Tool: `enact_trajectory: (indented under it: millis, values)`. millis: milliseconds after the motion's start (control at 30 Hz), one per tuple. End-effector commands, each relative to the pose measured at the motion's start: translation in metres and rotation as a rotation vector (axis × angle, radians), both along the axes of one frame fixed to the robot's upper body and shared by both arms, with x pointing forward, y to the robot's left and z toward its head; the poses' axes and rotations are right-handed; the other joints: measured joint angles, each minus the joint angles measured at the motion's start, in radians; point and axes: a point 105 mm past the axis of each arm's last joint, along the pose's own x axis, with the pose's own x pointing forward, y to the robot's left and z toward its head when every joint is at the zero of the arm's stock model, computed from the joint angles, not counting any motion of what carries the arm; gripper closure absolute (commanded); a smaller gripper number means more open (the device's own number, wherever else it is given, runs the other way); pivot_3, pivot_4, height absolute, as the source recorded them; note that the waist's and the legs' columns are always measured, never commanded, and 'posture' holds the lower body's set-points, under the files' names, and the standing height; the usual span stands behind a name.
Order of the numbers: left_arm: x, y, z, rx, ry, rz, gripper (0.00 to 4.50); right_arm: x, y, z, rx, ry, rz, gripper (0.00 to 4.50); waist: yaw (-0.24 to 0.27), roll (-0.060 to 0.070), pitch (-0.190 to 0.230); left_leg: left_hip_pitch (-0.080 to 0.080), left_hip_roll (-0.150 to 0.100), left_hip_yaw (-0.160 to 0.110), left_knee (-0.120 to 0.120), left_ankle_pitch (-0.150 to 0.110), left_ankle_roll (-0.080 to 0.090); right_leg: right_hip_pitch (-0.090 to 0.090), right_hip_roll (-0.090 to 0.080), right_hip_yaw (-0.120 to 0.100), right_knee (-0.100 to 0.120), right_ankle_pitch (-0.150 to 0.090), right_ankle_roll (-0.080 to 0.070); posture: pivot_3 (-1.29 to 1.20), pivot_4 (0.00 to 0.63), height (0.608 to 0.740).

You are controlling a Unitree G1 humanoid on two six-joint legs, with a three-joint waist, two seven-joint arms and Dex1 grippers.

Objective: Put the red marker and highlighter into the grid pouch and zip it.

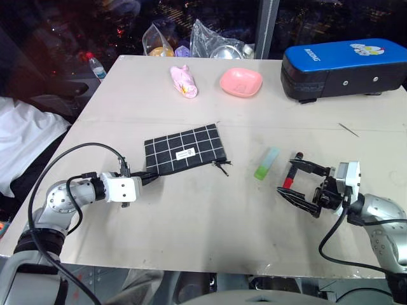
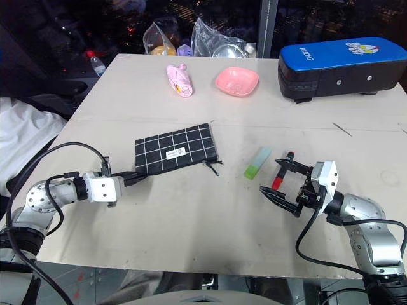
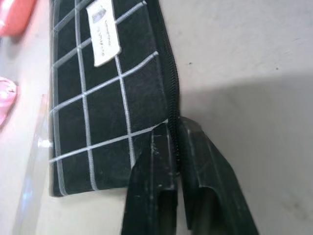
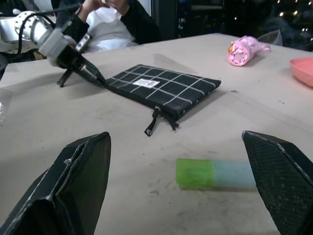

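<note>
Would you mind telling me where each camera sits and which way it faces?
Head eyes: look forward and down over the table; left gripper and right gripper show.
Left wrist: along its shut fingers, pinching the grid pouch edge.
Right wrist: between its open fingers toward the highlighter, pouch and left gripper.
Shared: the pouch appears in every view.

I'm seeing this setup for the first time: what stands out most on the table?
The grid pouch lies mid-table, and the left gripper is shut on its corner at the zipper edge. To its right lie the highlighter and the red marker, with the right gripper open around the marker. A blue-topped black case sits at the far right.
</note>
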Motion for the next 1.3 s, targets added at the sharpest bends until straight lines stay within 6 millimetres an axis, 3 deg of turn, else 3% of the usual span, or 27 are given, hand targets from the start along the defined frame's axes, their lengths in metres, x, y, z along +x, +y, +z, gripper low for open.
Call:
enact_trajectory:
  millis: [33,367,600,900,1133,1300]
  values:
    - [-0.003,-0.005,-0.016,-0.018,0.069,0.015,4.44,-0.001,0.005,0.011,0.002,-0.049,0.021,0.17,0.0,0.0,0.0,0.0,0.0,0.0,0.0,0.0,0.0,0.0,0.0,0.0,0.0,0.0,0.0,0.0,0.15,0.74]
    - [0.012,-0.038,0.044,-0.228,-0.224,0.019,4.44,0.004,0.01,0.016,0.019,-0.061,0.023,0.17,-0.003,-0.006,0.002,-0.002,0.0,-0.001,0.001,0.001,-0.002,-0.001,0.0,0.0,0.0,0.0,0.0,0.0,0.15,0.74]
    - [0.025,-0.068,0.086,-0.398,-0.405,0.104,4.44,0.014,0.028,0.029,0.07,-0.082,-0.012,0.17,-0.005,-0.007,0.003,-0.002,0.001,-0.001,0.001,0.002,-0.004,-0.001,0.002,0.0,0.0,0.0,0.0,0.0,0.15,0.74]
    - [0.025,-0.103,0.09,-0.635,-0.315,0.196,4.44,0.047,0.057,0.026,0.019,0.03,-0.224,0.17,-0.005,-0.007,0.003,-0.002,0.001,-0.001,0.001,0.003,-0.005,-0.001,0.003,0.001,0.0,0.0,0.0,0.0,0.15,0.74]
    - [0.022,-0.111,0.082,-0.706,-0.241,0.239,4.44,0.065,0.074,0.018,0.081,0.293,-0.367,0.17,-0.007,-0.008,0.003,-0.002,0.001,-0.002,0.001,0.003,-0.005,-0.001,0.004,0.001,0.0,0.0,0.0,0.0,0.15,0.74]
    - [0.02,-0.114,0.076,-0.7,-0.22,0.234,4.44,0.076,0.082,0.024,0.115,0.332,-0.405,0.17,-0.007,-0.008,0.003,-0.002,0.002,-0.002,0.001,0.004,-0.006,-0.002,0.005,0.001,0.001,0.0,0.0,0.0,0.15,0.74]
